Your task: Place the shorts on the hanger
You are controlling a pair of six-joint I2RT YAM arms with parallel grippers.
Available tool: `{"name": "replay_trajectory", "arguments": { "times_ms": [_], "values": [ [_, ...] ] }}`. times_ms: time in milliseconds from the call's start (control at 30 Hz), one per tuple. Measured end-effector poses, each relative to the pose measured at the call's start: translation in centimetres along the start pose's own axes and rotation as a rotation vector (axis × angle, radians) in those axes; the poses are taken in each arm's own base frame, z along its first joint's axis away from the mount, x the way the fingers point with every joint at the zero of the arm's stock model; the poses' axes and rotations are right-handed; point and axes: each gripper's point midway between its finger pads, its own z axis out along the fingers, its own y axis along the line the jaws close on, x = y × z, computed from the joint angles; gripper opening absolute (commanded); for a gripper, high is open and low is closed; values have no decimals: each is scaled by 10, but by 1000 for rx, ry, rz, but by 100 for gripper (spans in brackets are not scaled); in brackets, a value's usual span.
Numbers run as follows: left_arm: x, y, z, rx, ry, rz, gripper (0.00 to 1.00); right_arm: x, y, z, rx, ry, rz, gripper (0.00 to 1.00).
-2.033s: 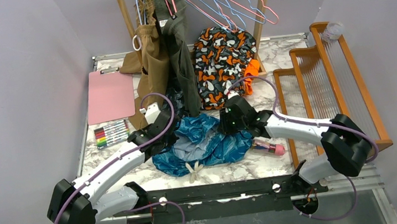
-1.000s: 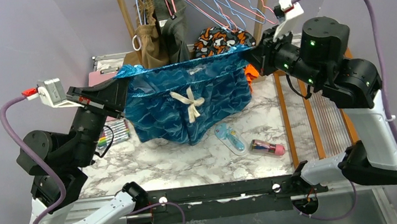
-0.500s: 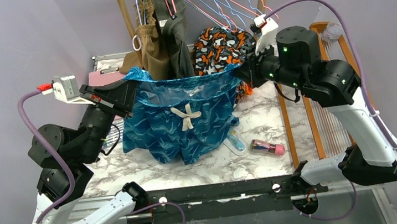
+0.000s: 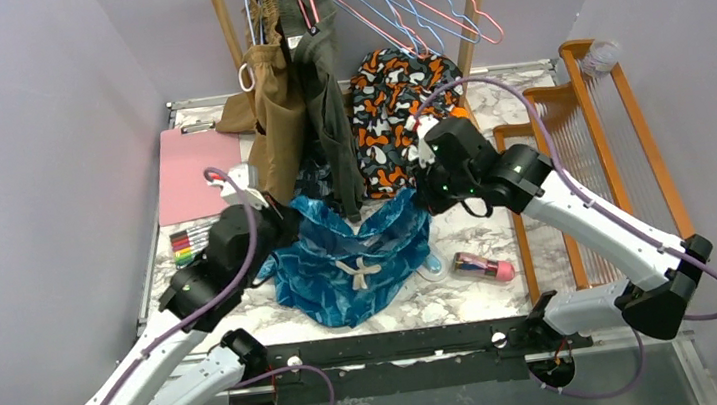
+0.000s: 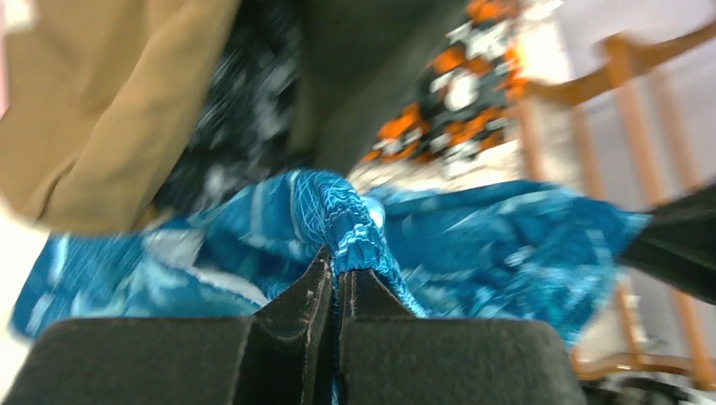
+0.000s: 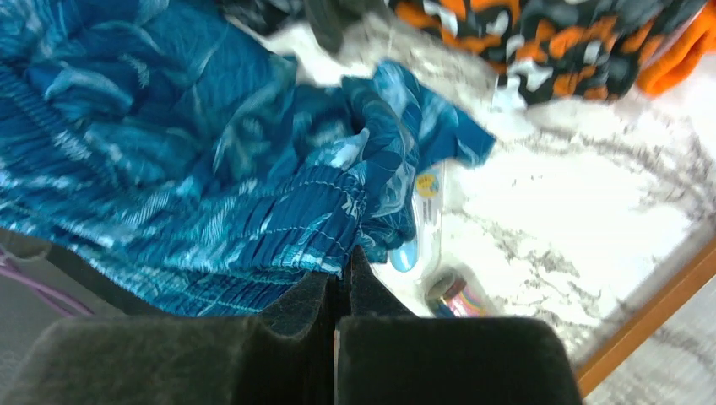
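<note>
The teal-blue shorts point(image 4: 356, 263) sag onto the marble table, their cream drawstring bow point(image 4: 360, 271) facing up. My left gripper point(image 4: 282, 226) is shut on the gathered waistband at the shorts' left end, seen close up in the left wrist view with the gripper point(image 5: 338, 261) pinching the shorts point(image 5: 473, 228). My right gripper point(image 4: 425, 201) is shut on the waistband's right end; in the right wrist view the gripper point(image 6: 344, 261) holds the shorts point(image 6: 169, 152). A light-blue wire hanger point(image 4: 414, 8) hangs among pink ones on the rail at the back.
Tan point(image 4: 276, 121) and olive point(image 4: 325, 115) garments hang just behind the shorts. An orange blotch-patterned garment point(image 4: 403, 107) lies behind my right gripper. A pink clipboard point(image 4: 197, 171) and markers point(image 4: 200, 241) sit left, a wooden frame point(image 4: 581, 159) right. A pink tube point(image 4: 482, 268) lies near the shorts.
Both arms have dropped from high in the air to lower above the table. The shorts, stretched between them before, now slump on the marble with the grippers closer together.
</note>
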Motion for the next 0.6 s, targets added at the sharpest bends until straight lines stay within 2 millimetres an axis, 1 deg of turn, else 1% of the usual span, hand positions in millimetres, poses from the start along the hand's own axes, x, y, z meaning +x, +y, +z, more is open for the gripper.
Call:
{"name": "replay_trajectory", "arguments": {
  "times_ms": [33,67,133,167,267,400,467,600],
  "values": [
    [20,17,5,-65,47,1,0,11,-4,8,12,32,5,1],
    [36,32,7,-121,84,2,0,20,-7,13,19,59,9,1],
    [57,54,9,-207,126,0,0,33,-14,22,29,91,28,1],
    [64,62,10,-242,138,-3,0,38,-17,27,34,103,41,1],
    [78,76,18,-321,164,-8,0,50,-26,48,43,146,78,1],
    [101,95,34,-434,211,2,0,63,-36,89,47,229,125,1],
    [115,108,40,-500,237,16,0,71,-42,111,46,274,149,1],
    [124,123,46,-578,230,8,0,90,-49,145,50,364,186,1]
  ]
}}
